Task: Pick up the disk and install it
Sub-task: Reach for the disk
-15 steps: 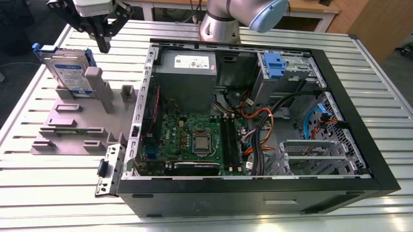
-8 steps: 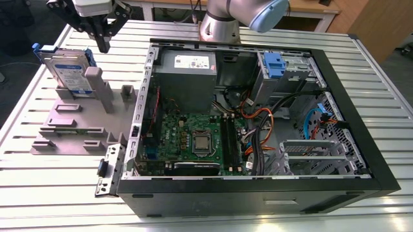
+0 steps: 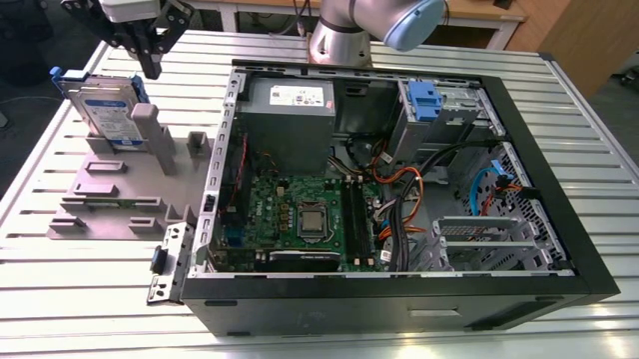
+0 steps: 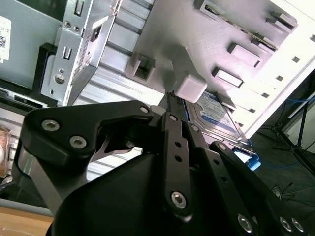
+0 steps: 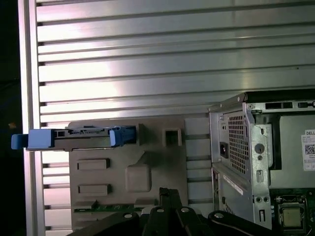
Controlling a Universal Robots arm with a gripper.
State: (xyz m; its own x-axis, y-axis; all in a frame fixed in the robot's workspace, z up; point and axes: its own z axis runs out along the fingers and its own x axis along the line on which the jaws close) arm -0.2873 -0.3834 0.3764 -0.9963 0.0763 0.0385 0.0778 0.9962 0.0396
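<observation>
While standing on end in a grey moulded plastic fixture (image 3: 110, 202), the disk (image 3: 100, 108), a flat silver hard drive with a white-and-blue label and blue plastic carrier bracket, has its long axis near upright. Its blue tabs are uppermost and its labelled face is turned toward the exterior camera.

- Location: on the slatted aluminium tabletop (image 3: 90, 299), at the exterior view's left, apart from the open black computer case (image 3: 399, 314). A grey post of the fixture stands just in front of the label's lower corner.
- First wrist view: the disk (image 5: 81, 140) is seen edge-on, with a blue tab at each end.
- Second wrist view: the label (image 4: 216, 115) shows beyond the fingers.
- Pincer (image 3: 152, 69): black, multi-link, clenched on nothing. It is above the fixture, near the disk's upper corner on the exterior view's right, and not grasping it. It shows in both wrist views (image 4: 170, 98) (image 5: 167, 194).
- Case contents: grey power supply box (image 3: 289, 112), green motherboard (image 3: 299, 209) and a second blue-tabbed drive (image 3: 424, 101).
</observation>
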